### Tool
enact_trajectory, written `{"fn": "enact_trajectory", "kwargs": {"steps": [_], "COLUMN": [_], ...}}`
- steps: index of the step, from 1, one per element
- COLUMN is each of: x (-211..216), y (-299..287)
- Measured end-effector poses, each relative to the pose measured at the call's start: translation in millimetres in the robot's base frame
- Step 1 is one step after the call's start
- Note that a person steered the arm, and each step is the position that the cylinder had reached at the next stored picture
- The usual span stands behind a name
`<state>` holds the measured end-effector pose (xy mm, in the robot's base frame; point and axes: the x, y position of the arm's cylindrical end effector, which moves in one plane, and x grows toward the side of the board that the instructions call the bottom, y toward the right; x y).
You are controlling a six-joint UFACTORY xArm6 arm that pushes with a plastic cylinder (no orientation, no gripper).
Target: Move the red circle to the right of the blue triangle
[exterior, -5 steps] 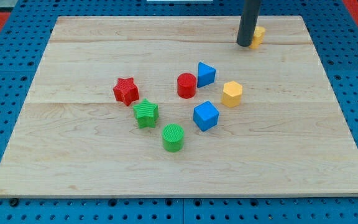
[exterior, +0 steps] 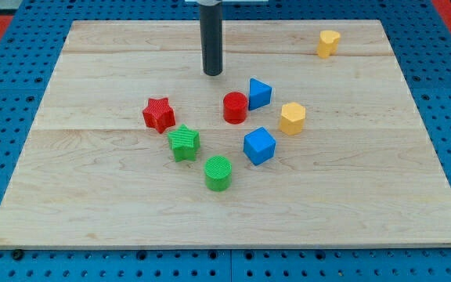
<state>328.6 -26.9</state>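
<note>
The red circle (exterior: 236, 107) sits near the middle of the wooden board (exterior: 92, 196), touching or nearly touching the blue triangle (exterior: 259, 92), which lies just to its upper right. My tip (exterior: 213, 74) is above and slightly left of the red circle, a short gap away, touching no block.
A yellow hexagon (exterior: 292, 117) lies right of the blue triangle. A blue cube (exterior: 259, 146) is below it. A red star (exterior: 159, 114), a green star (exterior: 183, 142) and a green circle (exterior: 218, 173) lie to the left and below. A yellow block (exterior: 328, 43) sits at the top right.
My tip has moved left from beside the yellow block at the top right to above the red circle. No block has moved.
</note>
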Motion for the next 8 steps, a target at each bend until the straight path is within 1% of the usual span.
{"fn": "enact_trajectory", "kwargs": {"steps": [1,2,4,5,6,7,8], "x": [49,75,94,111,111,100,72], "y": [-3,1,65,70,95,104,104]}}
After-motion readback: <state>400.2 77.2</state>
